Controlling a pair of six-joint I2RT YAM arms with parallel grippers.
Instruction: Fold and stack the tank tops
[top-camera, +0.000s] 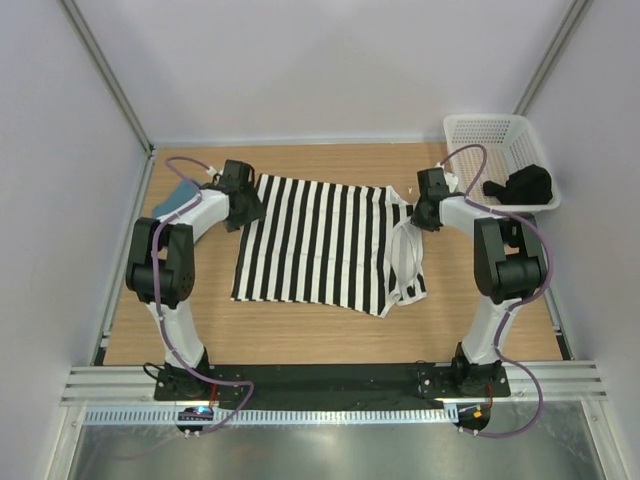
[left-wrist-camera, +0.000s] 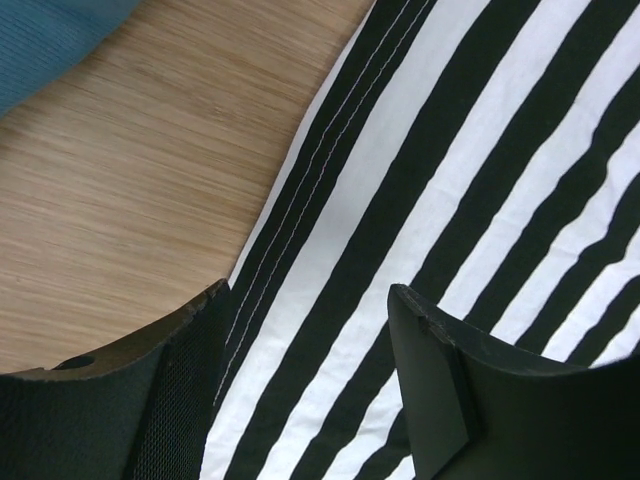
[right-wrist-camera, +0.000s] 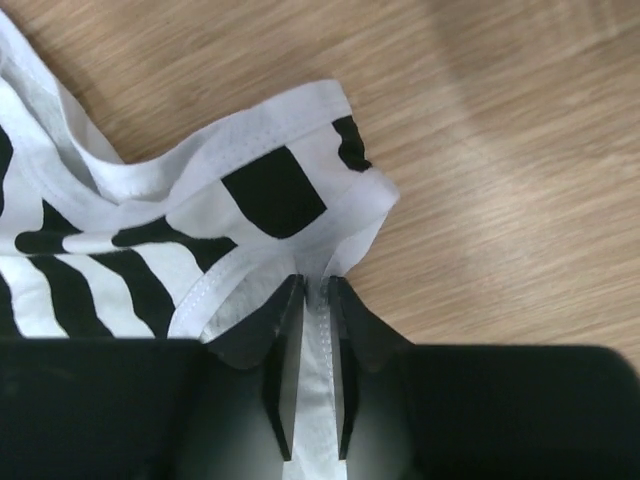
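No fold was made yet: the striped top (top-camera: 320, 245) lay flat between the jaws, right jaws clamped on its strap (right-wrist-camera: 285, 190), left jaws open over its hem (left-wrist-camera: 300, 200), the teal top (top-camera: 175, 198) beyond them, unstacked.

1 high rear overview plus 2 close downward wrist views, striped tank top (top-camera: 315, 245) common to all 3.

Striped tank top (top-camera: 320, 240): bold black and white stripes with white-bound edges; second tank top (top-camera: 175, 200): plain teal-blue; worktop (top-camera: 300, 345): pale wood grain; mesh basket (top-camera: 480, 135): white; left hand (left-wrist-camera: 310, 330) and right hand (right-wrist-camera: 315, 300): black.
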